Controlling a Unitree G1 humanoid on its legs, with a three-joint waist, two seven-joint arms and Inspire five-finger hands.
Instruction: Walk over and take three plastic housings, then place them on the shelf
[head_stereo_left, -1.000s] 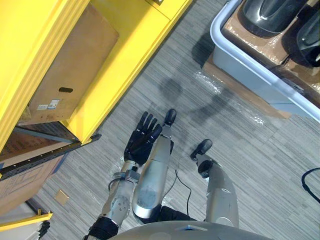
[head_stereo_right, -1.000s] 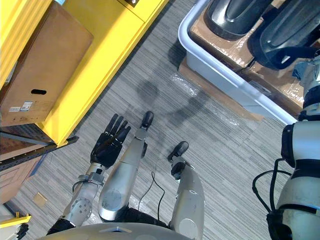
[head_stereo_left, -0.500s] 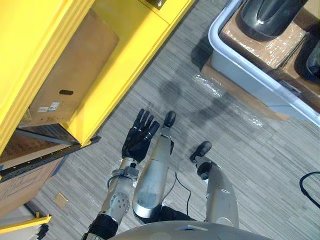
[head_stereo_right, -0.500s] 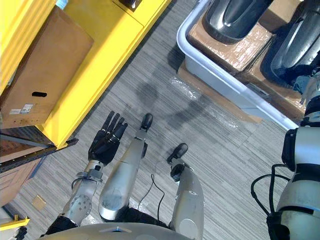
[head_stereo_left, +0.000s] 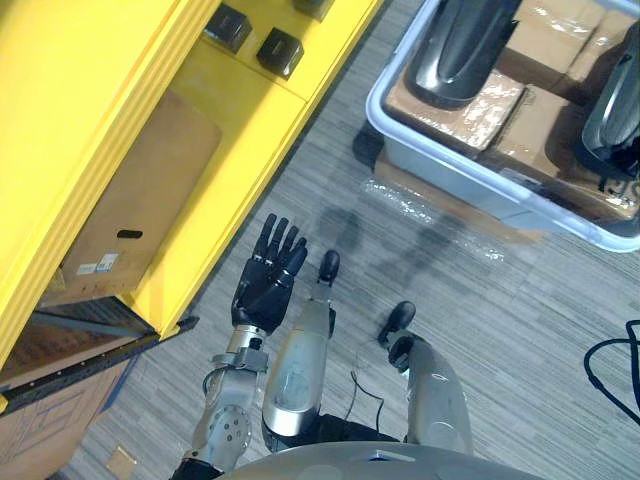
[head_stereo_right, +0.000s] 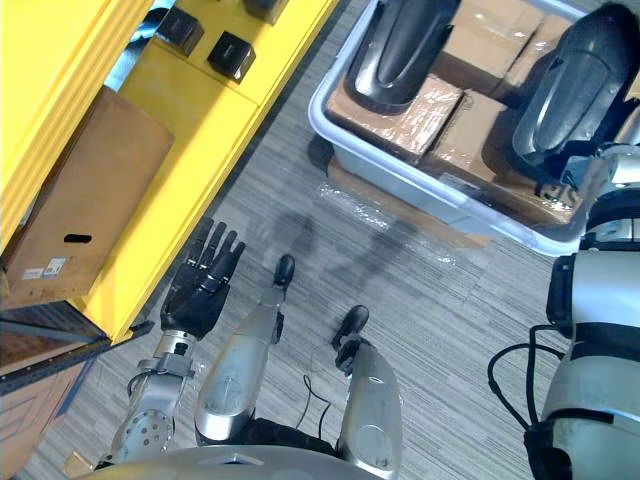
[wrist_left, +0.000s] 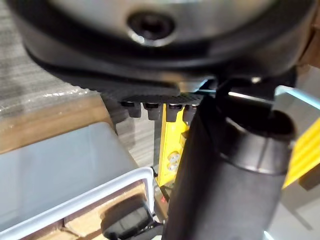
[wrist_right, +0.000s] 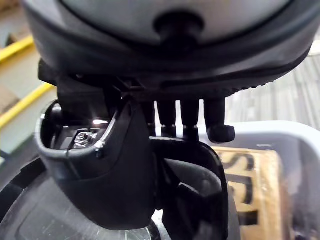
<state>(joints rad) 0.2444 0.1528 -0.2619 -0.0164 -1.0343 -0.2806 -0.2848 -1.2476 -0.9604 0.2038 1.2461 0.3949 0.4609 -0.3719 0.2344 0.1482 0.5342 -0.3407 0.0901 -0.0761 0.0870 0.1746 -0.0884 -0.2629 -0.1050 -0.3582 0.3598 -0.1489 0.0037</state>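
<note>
Two dark plastic housings lie on wrapped cardboard boxes in a grey bin: one on the left, one on the right. My right hand reaches in from the right onto the right housing. In the right wrist view its thumb and fingers curl round the edge of that dark housing. My left hand hangs open above the floor beside the yellow shelf, fingers straight, holding nothing.
The yellow shelf runs along the left, with small black boxes on the level beneath its top one and a cardboard box below. The bin stands on a flat cardboard sheet on grey carpet. Open floor lies between shelf and bin.
The camera has moved: bin and shelf top show further into view and lower. My right hand's fingers have closed on the right housing. The left hand stays open.
</note>
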